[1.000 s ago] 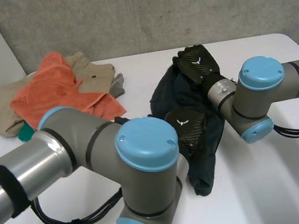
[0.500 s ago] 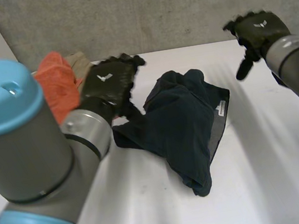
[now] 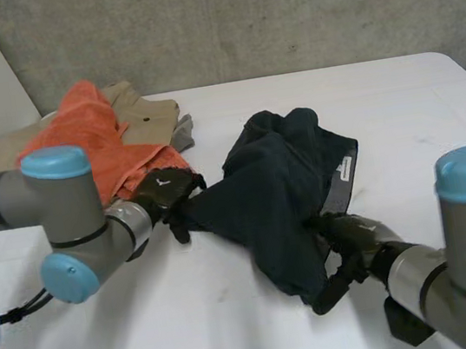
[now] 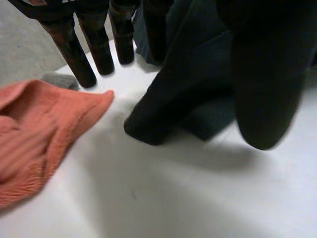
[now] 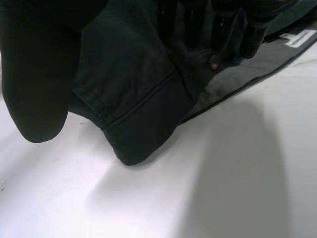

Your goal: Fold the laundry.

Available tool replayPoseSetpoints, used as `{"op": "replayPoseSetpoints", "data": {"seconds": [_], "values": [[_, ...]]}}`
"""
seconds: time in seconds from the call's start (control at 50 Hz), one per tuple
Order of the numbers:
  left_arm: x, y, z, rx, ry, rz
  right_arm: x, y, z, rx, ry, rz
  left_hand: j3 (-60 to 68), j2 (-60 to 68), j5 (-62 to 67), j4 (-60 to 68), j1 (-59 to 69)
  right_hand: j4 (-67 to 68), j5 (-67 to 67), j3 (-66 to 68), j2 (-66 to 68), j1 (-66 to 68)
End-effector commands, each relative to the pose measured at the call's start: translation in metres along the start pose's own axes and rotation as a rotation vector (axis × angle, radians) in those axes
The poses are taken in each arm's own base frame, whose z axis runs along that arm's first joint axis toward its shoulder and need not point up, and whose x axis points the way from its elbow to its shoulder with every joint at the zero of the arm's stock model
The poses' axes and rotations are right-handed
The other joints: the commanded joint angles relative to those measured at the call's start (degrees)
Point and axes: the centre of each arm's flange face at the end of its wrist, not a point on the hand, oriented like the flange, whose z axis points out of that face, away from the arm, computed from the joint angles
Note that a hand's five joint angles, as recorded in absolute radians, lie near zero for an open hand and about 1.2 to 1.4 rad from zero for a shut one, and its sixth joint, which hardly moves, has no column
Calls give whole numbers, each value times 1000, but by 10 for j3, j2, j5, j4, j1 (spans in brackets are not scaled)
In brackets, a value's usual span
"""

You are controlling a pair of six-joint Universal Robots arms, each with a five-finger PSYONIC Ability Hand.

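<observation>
Closest to me, the right hand (image 3: 352, 240) is open at the near hem of the dark garment (image 3: 274, 181) — ready for drawing that end out, I'd guess. The garment lies bunched in the middle of the table (image 3: 400, 114), not yet spread. At its other side the left hand (image 3: 166, 193) has a corner between its open thumb and fingers, not yet gripping it — the pair seem set to stretch it flat. Beyond, an orange cloth (image 3: 79, 140) and a beige garment (image 3: 140, 109) lie heaped, waiting.

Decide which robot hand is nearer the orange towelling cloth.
Left. The left hand sits beside the orange towelling cloth's edge; the right hand is beyond the dark navy garment, at its opposite side.
</observation>
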Motion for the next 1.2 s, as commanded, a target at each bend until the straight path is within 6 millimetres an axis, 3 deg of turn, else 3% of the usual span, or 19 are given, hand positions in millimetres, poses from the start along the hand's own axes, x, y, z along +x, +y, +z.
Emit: {"op": "replayPoseSetpoints", "data": {"seconds": [0.02,0.04,0.06,0.1,0.14,0.16,0.24,0.34,0.5,0.64,0.68,0.74,0.8,0.82,0.96,1.04,1.08,1.12,1.2], "values": [[7,2,20,28,10,6,-7,9,19,13,-15,3,364,365,369,370,360,11,4,12,12,6],[8,1,21,36,7,10,-8,9,21,24,-16,6,448,450,453,454,445,46,39,48,47,41],[7,-3,23,58,-4,17,-8,8,25,51,-11,19,598,600,604,604,595,181,174,183,182,177],[7,-5,24,74,-11,20,-6,8,30,79,3,36,606,608,612,612,603,352,344,353,353,347],[8,-5,25,85,-20,21,-3,3,35,127,28,51,606,608,612,612,603,623,616,625,625,619],[9,-6,24,87,-27,22,-2,1,36,146,38,53,606,608,612,612,603,679,672,681,681,675],[6,-17,18,91,-88,27,2,-16,39,230,80,57,606,608,612,612,603,680,673,682,681,675],[-9,-61,-15,164,-189,39,4,-39,33,297,96,14,606,608,612,612,603,680,673,682,681,675],[-10,-140,-103,363,-254,82,24,-134,-14,564,261,-378,606,608,612,612,603,680,673,682,681,675],[7,-172,-168,471,-256,104,13,-179,-55,625,338,-595,606,608,612,612,603,680,673,682,681,675],[17,-172,-181,477,-235,105,9,-188,-64,612,340,-627,606,608,612,612,603,680,673,682,681,675],[32,-161,-182,441,-189,104,9,-190,-61,559,308,-646,606,608,612,612,603,680,673,682,681,675],[44,-146,-175,391,-151,102,13,-182,-34,481,261,-655,606,608,612,612,603,680,673,682,681,675],[52,-132,-165,343,-120,101,20,-179,-16,442,255,-652,606,608,612,612,603,680,673,682,681,675],[79,-71,-113,127,-25,98,41,-150,53,284,217,-654,606,608,612,612,603,680,673,682,681,675],[82,-65,-101,106,-24,94,48,-141,77,254,209,-665,606,608,612,612,603,624,617,625,625,619],[81,-66,-99,108,-26,91,48,-142,77,262,210,-665,606,608,612,612,603,493,486,495,494,488],[79,-68,-98,114,-30,89,47,-143,71,267,213,-651,606,608,612,612,603,175,167,176,176,170],[78,-68,-97,117,-34,88,47,-143,53,267,228,-641,606,608,612,612,603,144,137,146,145,139]]}}
